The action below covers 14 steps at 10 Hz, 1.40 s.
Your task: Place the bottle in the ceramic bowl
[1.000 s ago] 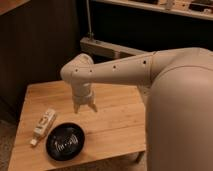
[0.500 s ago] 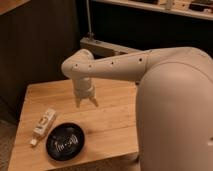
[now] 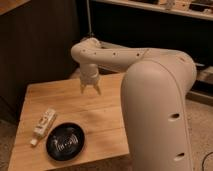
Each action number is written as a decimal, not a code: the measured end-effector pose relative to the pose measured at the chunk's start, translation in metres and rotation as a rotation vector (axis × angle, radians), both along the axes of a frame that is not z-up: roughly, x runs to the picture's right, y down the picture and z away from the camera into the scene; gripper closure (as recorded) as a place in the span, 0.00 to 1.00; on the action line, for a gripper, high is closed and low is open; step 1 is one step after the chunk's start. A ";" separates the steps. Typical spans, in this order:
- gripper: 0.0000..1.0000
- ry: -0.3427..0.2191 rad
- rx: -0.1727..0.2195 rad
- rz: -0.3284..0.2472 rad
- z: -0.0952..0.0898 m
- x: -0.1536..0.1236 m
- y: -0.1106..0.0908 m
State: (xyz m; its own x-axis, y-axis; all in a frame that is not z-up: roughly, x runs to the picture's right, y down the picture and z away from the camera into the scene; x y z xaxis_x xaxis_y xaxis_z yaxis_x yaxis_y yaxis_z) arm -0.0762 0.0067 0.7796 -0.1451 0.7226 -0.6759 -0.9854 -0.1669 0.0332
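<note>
Camera view, the only one. Pincer at the end of the white arm, hanging over the back half of the wooden table. Tips pointed down, fingers spread apart, nothing between them. Well apart from the bottle, higher and further right in the frame.

Bottle lying flat on the table near its left edge, long axis slanted, pale cap end toward the front. Just beside the ceramic bowl, on the bowl's left; touching the rim or not, cannot tell. Bowl empty, black and glossy, near the table's front edge.

Looks small, slim and light, probably stiff plastic. Smooth rounded sides, so likely to roll or squirt out under an off-centre pinch. Best taken across the narrow width at mid-body, fingers square to the long axis, coming straight down. Little squeeze needed. Only a short carry sideways into the bowl. Shallow slick dish, so better set down low than dropped, to avoid skidding out over the rim.
</note>
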 end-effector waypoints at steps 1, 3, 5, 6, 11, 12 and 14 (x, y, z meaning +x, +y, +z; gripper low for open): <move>0.35 -0.012 -0.032 0.150 -0.001 0.006 0.002; 0.35 -0.004 -0.032 0.398 -0.015 0.016 0.005; 0.35 0.035 -0.011 0.456 -0.035 0.011 0.008; 0.35 0.040 -0.009 0.455 -0.038 0.006 0.009; 0.35 0.047 -0.007 0.457 -0.038 0.010 0.008; 0.35 0.042 -0.014 0.455 -0.037 0.009 0.009; 0.35 0.033 -0.030 0.451 -0.035 0.004 0.007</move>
